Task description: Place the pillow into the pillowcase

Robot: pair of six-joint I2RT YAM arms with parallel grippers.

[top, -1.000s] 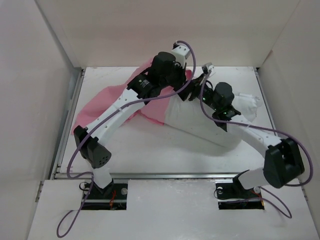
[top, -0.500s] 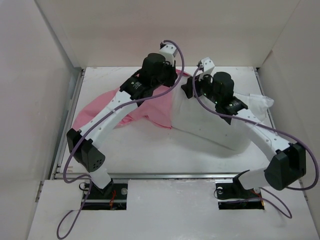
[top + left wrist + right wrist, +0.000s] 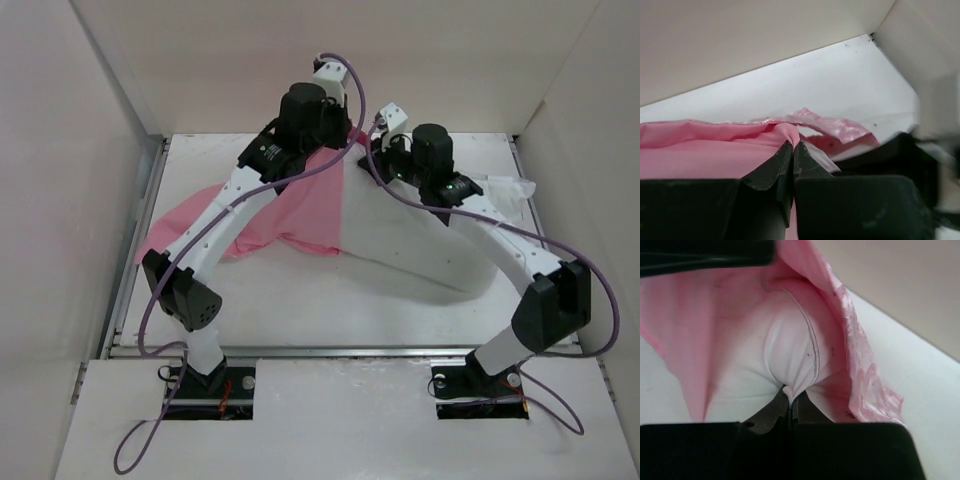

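Note:
The white pillow (image 3: 415, 245) lies across the middle and right of the table. The pink pillowcase (image 3: 265, 215) spreads to its left, and its open edge is lifted over the pillow's far left corner. My left gripper (image 3: 792, 146) is shut on a fold of the pillowcase (image 3: 700, 150) rim and holds it up. My right gripper (image 3: 791, 394) is shut on a pinch of the pillow (image 3: 785, 345) beside its seam, with the pillowcase (image 3: 860, 355) draped around that corner. From above, both wrists meet near the back, and the fingertips are hidden under them.
White walls enclose the table: left wall (image 3: 60, 200), back wall (image 3: 340, 60), right wall (image 3: 590, 150). A metal rail (image 3: 330, 350) runs along the near edge. Purple cables loop from both arms. The pillow's crumpled right end (image 3: 510, 190) lies close to the right wall.
My right gripper was open and has shut on the pillow's corner. Both wrists moved toward the back wall, and the pillowcase edge now covers more of that corner.

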